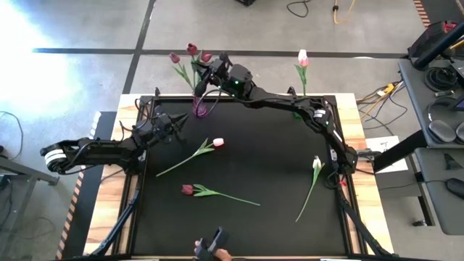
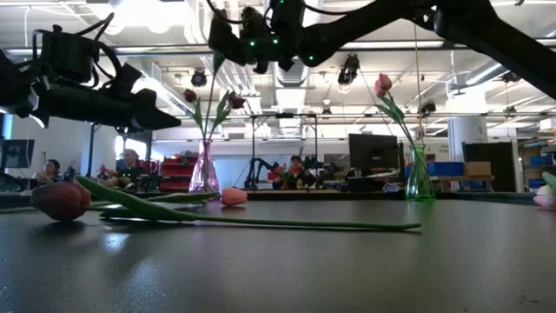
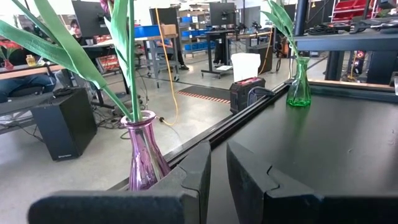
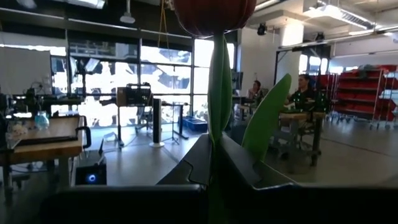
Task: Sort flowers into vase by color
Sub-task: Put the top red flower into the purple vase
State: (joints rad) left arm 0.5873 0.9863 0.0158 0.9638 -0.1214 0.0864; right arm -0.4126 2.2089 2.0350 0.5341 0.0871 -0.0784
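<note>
Right end effector (image 4: 214, 163) clamps maroon tulip (image 4: 214, 15) stem upright

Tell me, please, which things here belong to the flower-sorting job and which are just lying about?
Job:
- purple vase with maroon tulips
- green vase with one pink tulip
- maroon tulip held in right gripper
- loose flowers on table: pink, maroon, white
- left gripper, waiting near the purple vase

Lying about:
- black box
- cables on the floor

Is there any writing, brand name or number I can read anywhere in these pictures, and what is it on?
No text can be read in any view.
Sheet of paper beside the table's right edge: dark marks, too small to read.
Monitor in the room behind: no readable words.
Purple vase and green vase: no labels.
</note>
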